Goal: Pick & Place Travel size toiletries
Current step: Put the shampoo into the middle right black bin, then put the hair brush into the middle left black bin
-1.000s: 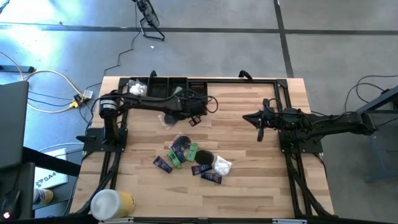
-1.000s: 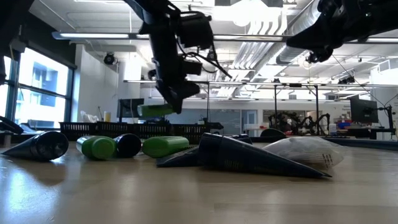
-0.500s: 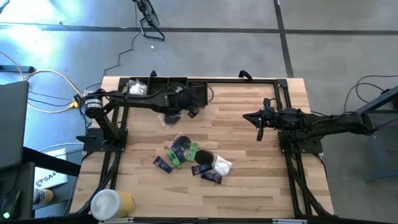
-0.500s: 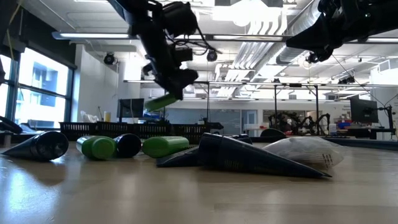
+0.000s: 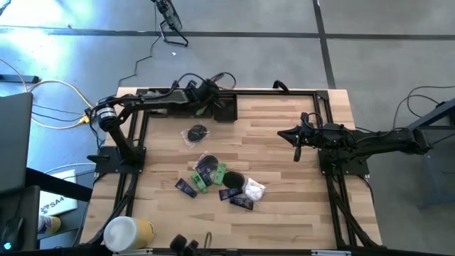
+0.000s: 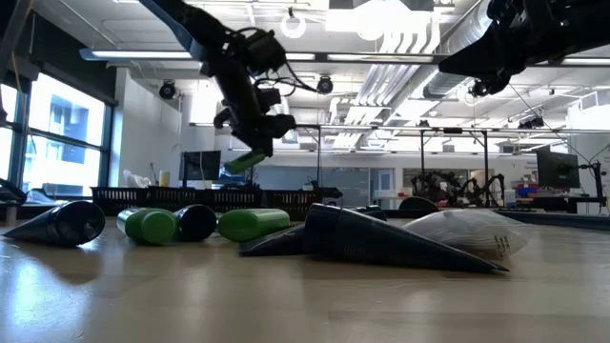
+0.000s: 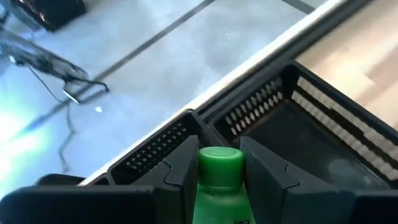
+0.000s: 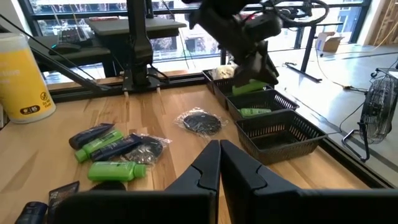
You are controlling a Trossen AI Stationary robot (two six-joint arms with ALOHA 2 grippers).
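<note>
My left gripper [image 5: 213, 102] is shut on a green bottle [image 7: 219, 186] and hangs over the black compartment basket [image 5: 229, 115] at the table's far edge. Another green bottle [image 8: 255, 112] lies in one basket compartment. The other travel size toiletries lie in a pile at mid-table: green bottles [image 5: 201, 182], dark sachets [image 5: 242, 203], black discs [image 5: 233, 179] and a white packet [image 5: 254, 189]. A wrapped black disc [image 5: 197, 132] lies apart, nearer the basket. My right gripper [image 5: 296, 139] waits shut at the right, above the table. My left gripper pinches the green bottle by its cap [image 7: 219, 163] end between its two fingers [image 7: 184, 169]. The bottle lies across the fingers, its body sticking out to one side. The fingers slant down toward the far edge. The bottle [image 6: 246, 160] is tilted and clear of the basket.
A large white-and-yellow cylinder [image 5: 128, 232] stands at the near left corner. Black rails [image 5: 327, 171] run along the table's sides. Bare wood lies between the pile and the right arm.
My left gripper has carried the green bottle from over the table beside the wrapped disc toward the far edge and to the left, rising a little and rolling, until it hangs over the basket. The bottle has stayed between the fingers.
</note>
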